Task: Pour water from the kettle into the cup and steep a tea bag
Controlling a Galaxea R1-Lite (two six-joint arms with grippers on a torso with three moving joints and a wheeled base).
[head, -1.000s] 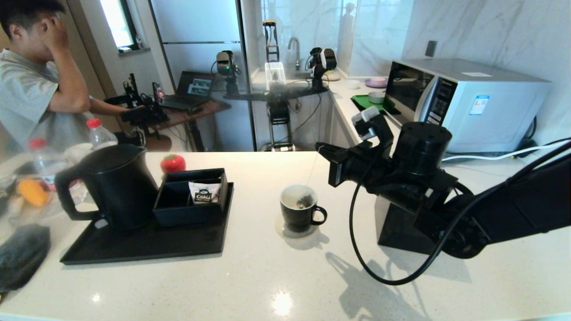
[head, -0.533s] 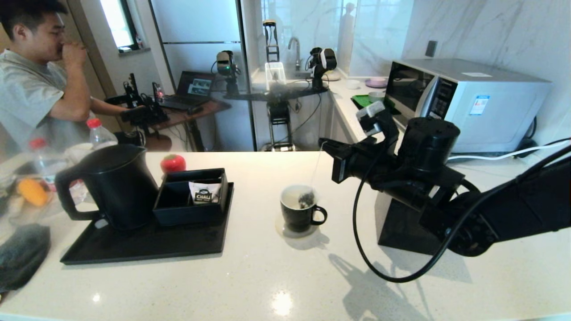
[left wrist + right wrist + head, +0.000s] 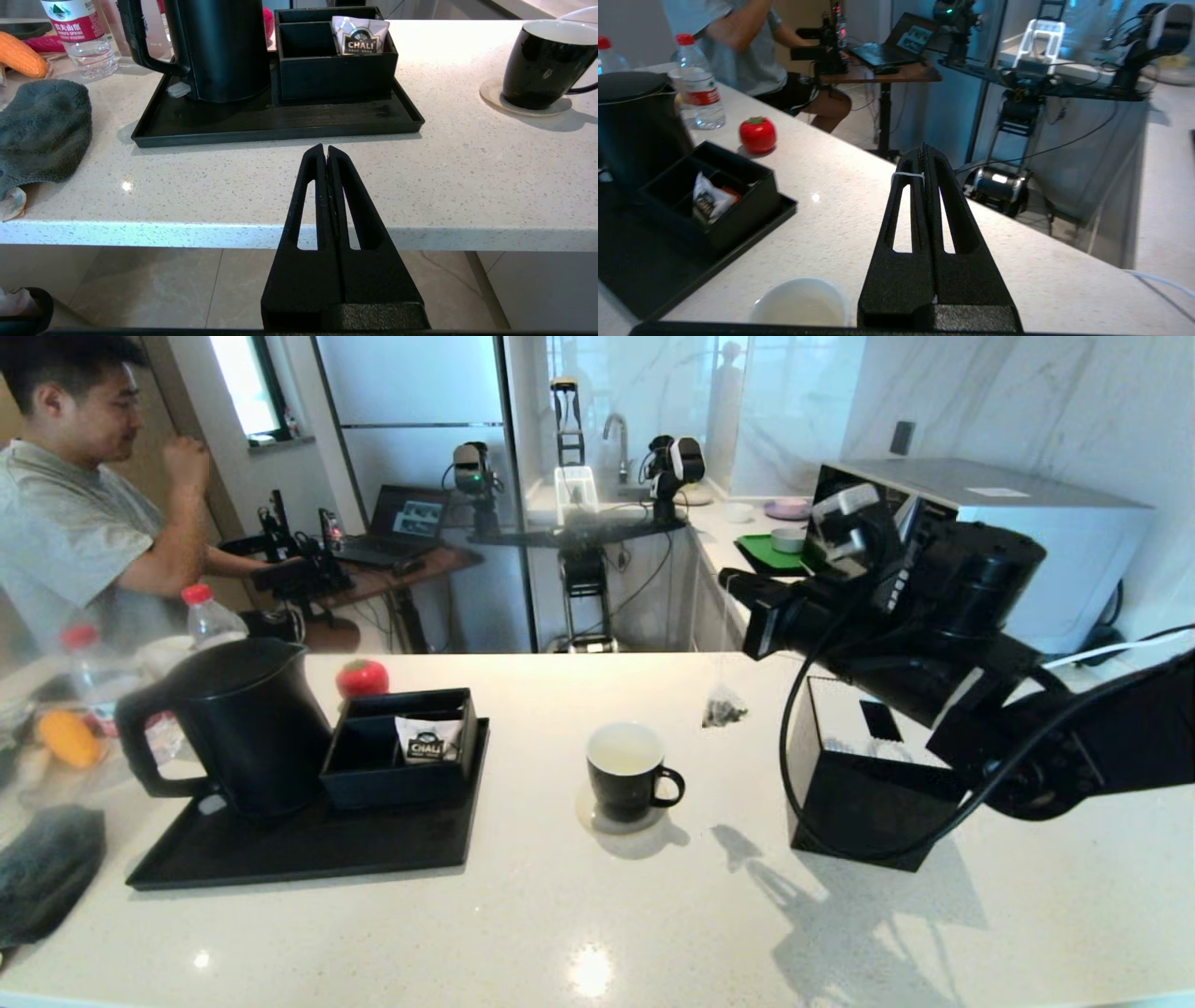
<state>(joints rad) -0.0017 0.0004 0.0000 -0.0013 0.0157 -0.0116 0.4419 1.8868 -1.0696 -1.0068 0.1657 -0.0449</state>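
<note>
The tea bag (image 3: 724, 709) hangs in the air on its thin white string, to the right of the cup (image 3: 627, 783) and clear of it. My right gripper (image 3: 736, 582) is raised above it, shut on the string, which loops over one finger (image 3: 906, 175). The cup (image 3: 801, 301) stands on a round coaster and holds pale liquid. The black kettle (image 3: 245, 722) sits on the black tray (image 3: 308, 849) at the left. My left gripper (image 3: 325, 150) is shut on nothing, low at the counter's front edge.
A black compartment box (image 3: 401, 743) with a white CHALI sachet (image 3: 428, 738) shares the tray. A black box with a slotted white top stands under my right arm. A red tomato (image 3: 362, 678), bottles (image 3: 207, 616) and a grey cloth (image 3: 47, 870) lie left. A microwave (image 3: 1008, 537) stands behind.
My right gripper has risen and swung right, lifting the tea bag out of the cup; the bag now dangles beside the cup. The left arm has not moved.
</note>
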